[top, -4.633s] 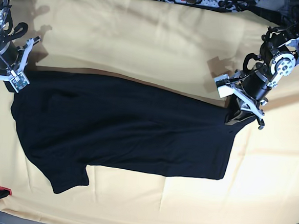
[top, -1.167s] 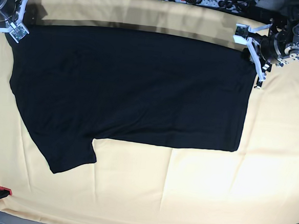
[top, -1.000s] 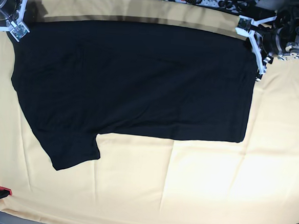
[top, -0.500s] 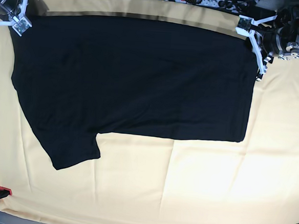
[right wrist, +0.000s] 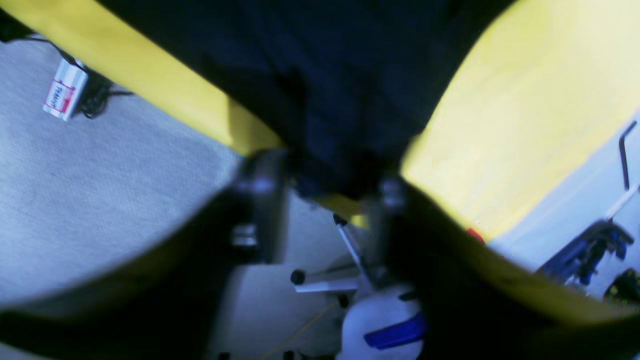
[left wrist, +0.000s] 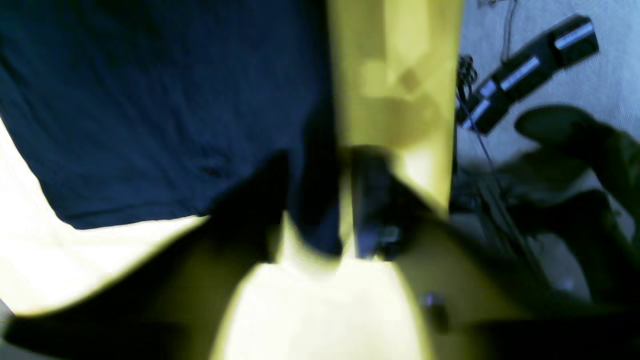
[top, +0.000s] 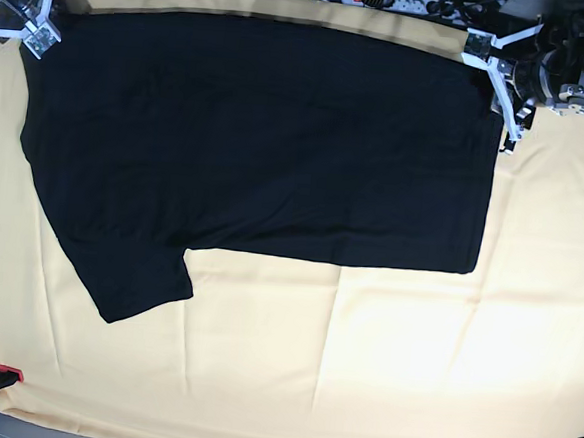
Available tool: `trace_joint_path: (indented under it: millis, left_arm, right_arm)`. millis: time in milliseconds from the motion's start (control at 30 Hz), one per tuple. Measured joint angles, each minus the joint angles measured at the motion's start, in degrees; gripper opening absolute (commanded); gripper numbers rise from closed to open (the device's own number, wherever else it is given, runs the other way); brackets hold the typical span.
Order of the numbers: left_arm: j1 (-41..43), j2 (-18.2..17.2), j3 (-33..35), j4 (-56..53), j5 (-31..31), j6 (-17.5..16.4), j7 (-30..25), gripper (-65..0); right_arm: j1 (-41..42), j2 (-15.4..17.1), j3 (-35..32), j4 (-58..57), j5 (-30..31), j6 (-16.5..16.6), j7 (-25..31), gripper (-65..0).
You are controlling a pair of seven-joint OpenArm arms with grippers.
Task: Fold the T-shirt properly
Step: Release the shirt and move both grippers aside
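right gripper [top: 37, 23]: seen at 10 o'clock of the base view, at the far left corner of the T-shirt. In the right wrist view [right wrist: 320, 195] dark fabric is bunched between the two fingers [right wrist: 260, 200], which are opening to let go of the shirt corner.
T-shirt [top: 258, 136]: black, plain side up, spread flat over most of the upper half of the base view. One short sleeve [top: 132, 278] is seen pointing to 7 o'clock. The straight hem side is at 3 o'clock. The far edge is lifted slightly, with a shadow band cast on the cloth behind it.
yellow cloth [top: 362, 364]: covers the table under the shirt; bare area lies from 4 to 8 o'clock.
left gripper [top: 498, 68]: seen at 2 o'clock of the base view, at the far right corner of the shirt. In the left wrist view [left wrist: 320, 230] a strip of dark fabric is between the opening fingers [left wrist: 372, 200]; they are letting go of the shirt corner, view blurred.
power strip [left wrist: 525, 75]: on the grey floor past the table edge, at 2 o'clock of the left wrist view.
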Motion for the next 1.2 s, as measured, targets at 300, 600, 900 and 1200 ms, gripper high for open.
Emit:
trace_joint_path:
  millis: [300,600,900,1200]
  left_arm:
    - [0.00,-0.37,0.00,2.03,5.14,14.71,5.77,-26.4]
    - [-0.02,0.68,0.00,1.97,18.82,40.54,9.81,-26.4]
    - [0.26,14.47,-17.64,-13.66,13.75,42.40,10.32,-26.4]
    - [-5.70,39.04,-58.95,-44.26,-33.05,19.78,8.46,-26.4]
  right_arm:
    - [-0.11,-0.02,1.22,1.64,-1.75,-2.40,-0.17,-25.8]
    - [0.07,0.00,8.41,1.64,-4.92,-9.51,9.20,-25.8]
    - [10.38,-0.07,9.09,1.64,-4.48,-9.97,11.13,-25.8]
    - [14.25,-0.09,9.03,-1.79,-1.57,-9.01,11.06,-25.8]
